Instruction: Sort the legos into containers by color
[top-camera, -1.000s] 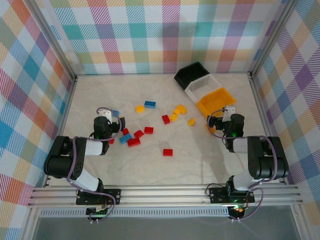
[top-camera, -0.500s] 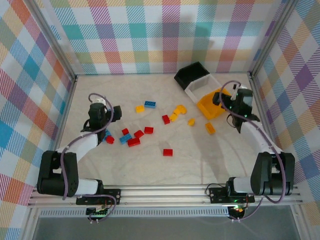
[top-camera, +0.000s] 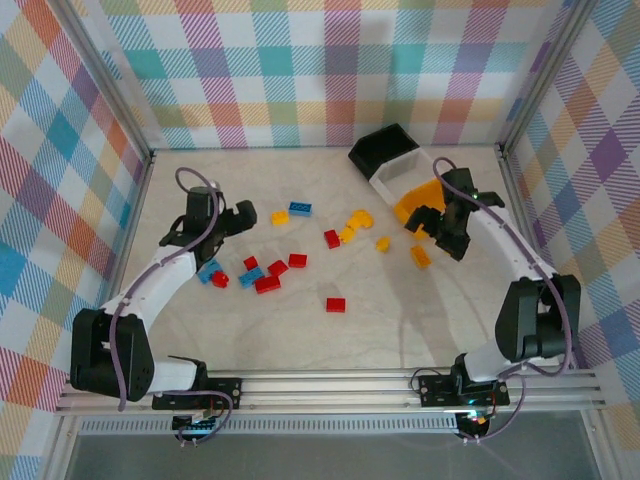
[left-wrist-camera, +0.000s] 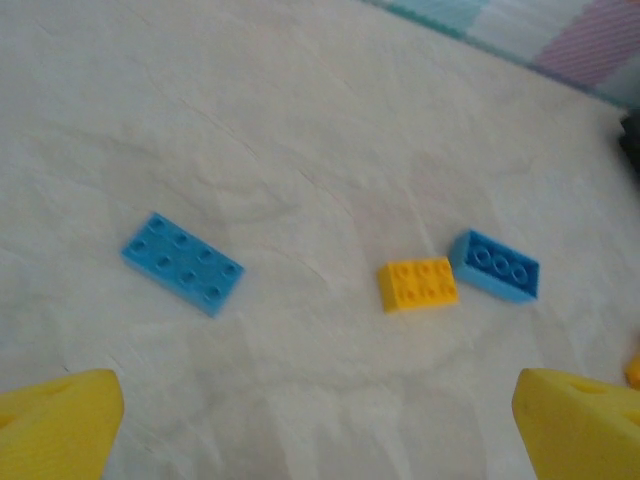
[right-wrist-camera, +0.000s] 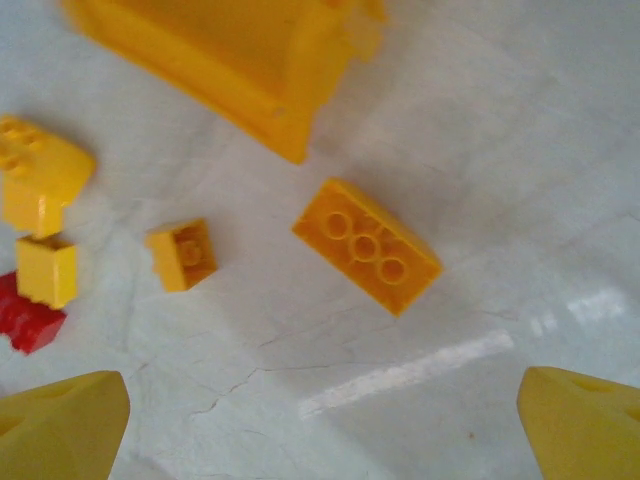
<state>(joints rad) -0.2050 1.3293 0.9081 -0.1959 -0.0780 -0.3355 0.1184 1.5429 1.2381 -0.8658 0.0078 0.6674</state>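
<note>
Red, blue and yellow-orange legos lie scattered mid-table, among them a red brick (top-camera: 335, 304). The black bin (top-camera: 385, 148), white bin (top-camera: 396, 176) and yellow-orange bin (top-camera: 418, 204) stand together at the back right. My left gripper (top-camera: 236, 216) hovers open and empty. Ahead of it lie a light blue plate (left-wrist-camera: 183, 263), a yellow brick (left-wrist-camera: 419, 283) and a blue brick (left-wrist-camera: 494, 265). My right gripper (top-camera: 441, 226) is open and empty beside the yellow-orange bin (right-wrist-camera: 240, 60). It hangs above an upturned orange brick (right-wrist-camera: 367, 245) and a small yellow brick (right-wrist-camera: 182, 255).
Aluminium rails and plaid walls close the table on three sides. A cluster of red bricks (top-camera: 272, 274) and blue bricks (top-camera: 210, 270) lies near the left arm. Yellow pieces (top-camera: 352, 225) sit between the two grippers. Open floor lies toward the near edge.
Both arms have risen higher above the table. The left gripper moved up and right toward the yellow and blue bricks. The right gripper swung to the yellow-orange bin, then over the orange brick.
</note>
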